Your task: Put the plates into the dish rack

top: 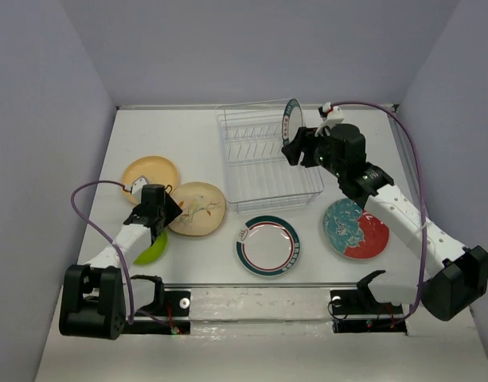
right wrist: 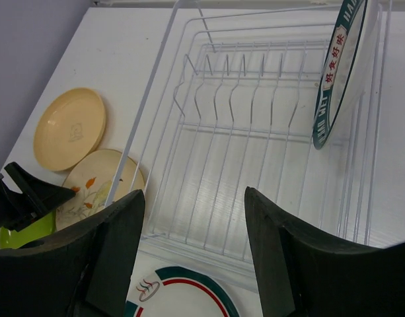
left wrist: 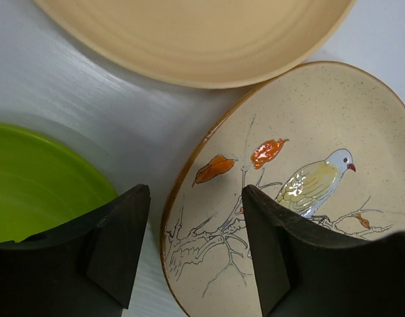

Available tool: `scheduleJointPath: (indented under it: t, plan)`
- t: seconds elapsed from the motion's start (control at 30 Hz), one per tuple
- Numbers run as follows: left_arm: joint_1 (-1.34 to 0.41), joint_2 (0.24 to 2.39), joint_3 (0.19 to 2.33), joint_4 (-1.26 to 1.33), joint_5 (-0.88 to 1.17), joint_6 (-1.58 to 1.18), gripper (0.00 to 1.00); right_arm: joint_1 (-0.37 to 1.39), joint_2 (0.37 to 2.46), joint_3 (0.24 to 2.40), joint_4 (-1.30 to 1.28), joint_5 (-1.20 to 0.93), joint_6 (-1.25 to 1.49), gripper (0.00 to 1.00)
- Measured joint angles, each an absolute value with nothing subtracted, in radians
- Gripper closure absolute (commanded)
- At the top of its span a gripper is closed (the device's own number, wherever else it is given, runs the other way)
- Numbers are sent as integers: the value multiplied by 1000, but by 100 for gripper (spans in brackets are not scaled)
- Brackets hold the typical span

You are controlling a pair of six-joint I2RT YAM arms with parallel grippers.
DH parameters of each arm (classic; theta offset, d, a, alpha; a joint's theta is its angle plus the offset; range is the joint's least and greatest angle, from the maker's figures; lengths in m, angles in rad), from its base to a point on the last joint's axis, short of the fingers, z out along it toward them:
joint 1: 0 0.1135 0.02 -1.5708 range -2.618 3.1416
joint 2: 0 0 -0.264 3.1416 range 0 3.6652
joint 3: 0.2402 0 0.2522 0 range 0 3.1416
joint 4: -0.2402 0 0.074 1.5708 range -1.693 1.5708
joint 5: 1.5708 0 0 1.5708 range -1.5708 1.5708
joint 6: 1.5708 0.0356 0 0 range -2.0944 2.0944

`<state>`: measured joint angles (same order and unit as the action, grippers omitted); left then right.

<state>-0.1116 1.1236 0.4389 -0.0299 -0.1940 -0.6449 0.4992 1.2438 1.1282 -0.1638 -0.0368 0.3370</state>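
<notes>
From above, the dish rack (top: 267, 171) held one dark-rimmed plate (top: 292, 119), upright at its right end (its only load). At the left wrist, the left gripper (left wrist: 194, 198) stood wide, fingers straddling the bird plate (left wrist: 308, 125) at its rim, with the green plate (left wrist: 37, 185) just beside it on the table (left wrist: 90, 99). At the right wrist, the right gripper (right wrist: 193, 195) hung wide and empty above the rack.

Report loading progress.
Done: one dark-rimmed plate stands upright in the dish rack. In hand: left gripper, open, straddles the rim of the bird plate; right gripper open over the rack. Left on the table: that one, orange-tan plate, green plate, teal-rimmed plate, floral plate.
</notes>
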Motion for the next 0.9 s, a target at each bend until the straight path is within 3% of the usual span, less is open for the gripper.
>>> scheduleJointPath:
  t: [0.43, 0.57, 0.67, 0.8, 0.9]
  plan:
    - [-110, 1164, 397, 87, -149, -684, 38, 499, 1244, 1117, -161, -58, 345, 34]
    - [-109, 1162, 366, 154, -113, -709, 51, 499, 1245, 1116, -157, -60, 348, 34]
    - [-109, 1143, 329, 187, -102, -724, 78, 499, 1245, 1116, -155, -62, 353, 34]
    - [-103, 1064, 286, 228, -69, -777, 95, 499, 1245, 1116, -155, -72, 361, 35]
    - [-99, 1001, 273, 266, -73, -810, 95, 499, 1245, 1116, -156, -80, 367, 35]
